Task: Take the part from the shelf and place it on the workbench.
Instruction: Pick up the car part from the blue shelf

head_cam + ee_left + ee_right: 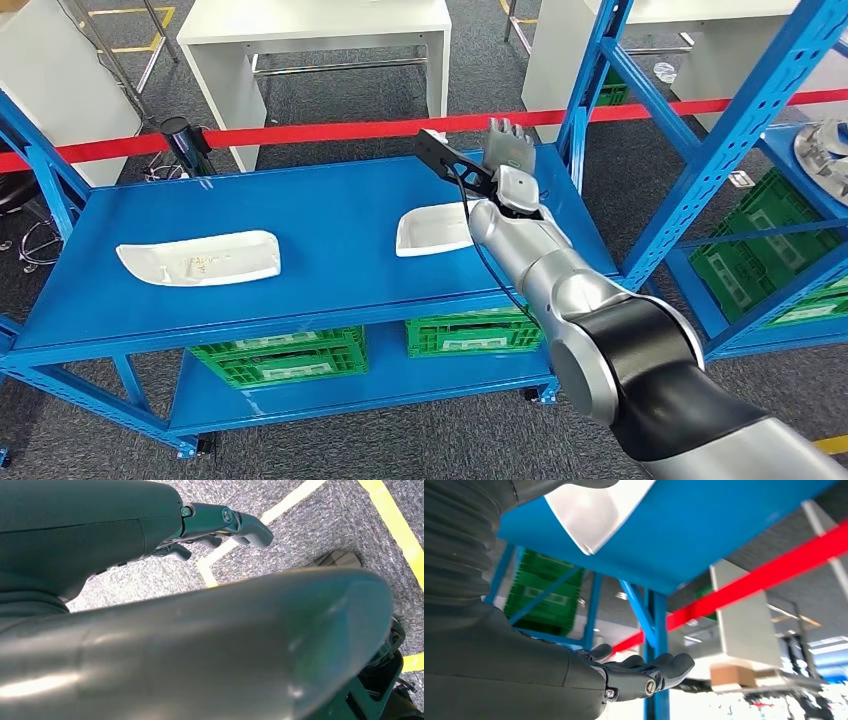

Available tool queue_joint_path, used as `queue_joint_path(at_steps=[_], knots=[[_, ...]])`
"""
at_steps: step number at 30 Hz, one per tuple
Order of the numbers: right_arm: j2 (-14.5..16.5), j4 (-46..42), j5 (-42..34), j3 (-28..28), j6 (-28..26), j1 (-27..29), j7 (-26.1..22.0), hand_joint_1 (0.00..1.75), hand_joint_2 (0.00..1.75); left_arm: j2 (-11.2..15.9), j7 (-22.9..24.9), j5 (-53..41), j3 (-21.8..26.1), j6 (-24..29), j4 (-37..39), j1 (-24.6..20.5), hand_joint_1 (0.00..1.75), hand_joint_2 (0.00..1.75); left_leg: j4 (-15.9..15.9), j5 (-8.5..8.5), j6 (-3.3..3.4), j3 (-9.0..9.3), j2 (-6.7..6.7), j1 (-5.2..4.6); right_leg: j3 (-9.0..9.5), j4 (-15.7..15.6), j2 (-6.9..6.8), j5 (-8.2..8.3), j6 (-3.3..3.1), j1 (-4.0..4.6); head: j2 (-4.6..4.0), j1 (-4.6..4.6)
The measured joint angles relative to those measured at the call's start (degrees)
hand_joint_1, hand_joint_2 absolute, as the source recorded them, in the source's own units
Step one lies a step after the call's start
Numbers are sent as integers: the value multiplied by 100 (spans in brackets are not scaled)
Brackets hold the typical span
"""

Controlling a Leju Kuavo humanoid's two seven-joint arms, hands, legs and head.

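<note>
the white moulded part (432,229) lies flat on the blue shelf's top deck (330,200), toward its right end, with the right hand (508,160) raised above and just beyond its far right corner. in the right wrist view the part (591,512) sits close by the wrist cover, while the fingers (659,672) reach out past it, spread and lightly curved, holding nothing. so the part lies nearer the wrist than the fingertips, and nothing touches it.

the risk, as i judge it, is that the hand comes down too far over: the fingers would land on bare deck behind the part, or the forearm would nudge the smooth shell and slide it toward the front edge. the blue upright (585,95) stands just beside the hand and could be clipped in a sideways correction.

a second white part (200,258) lies well apart at the left end. the left hand (220,525) hangs over grey carpet, fingers loosely extended, empty
</note>
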Motion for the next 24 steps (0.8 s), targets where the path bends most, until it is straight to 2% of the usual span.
queue_joint_path(at_steps=[10, 14, 20, 24], knots=[[227, -35, -32, 0, -238, -126, -711, 0, 175, 1, 62, -52, 0, 0, -1, -22, 0, 0, -1, 1, 0, 0, 1, 0, 0, 1, 2, 0, 0, 2, 0, -1], [446, -99, 19, 1, -236, -133, -1016, 0, 175, 1, 80, -70, 0, 0, 0, -44, 0, 0, -1, 1, 0, 3, 7, 0, -1, 2, 8, 0, 0, 2, 0, 1], [824, -201, -226, 1, 278, -125, -1316, 0, 175, 1, 82, -40, 1, 0, -1, -43, 0, 0, -2, 1, -1, 2, 6, 1, -2, 2, 8, -1, -2, 4, 0, -1], [964, -281, -399, 1, 666, -105, -1418, 0, 175, 2, 82, -33, 4, 0, -2, -42, 0, 0, -2, 1, -1, 2, 4, 1, -2, 2, 7, -1, -2, 2, 0, -1]])
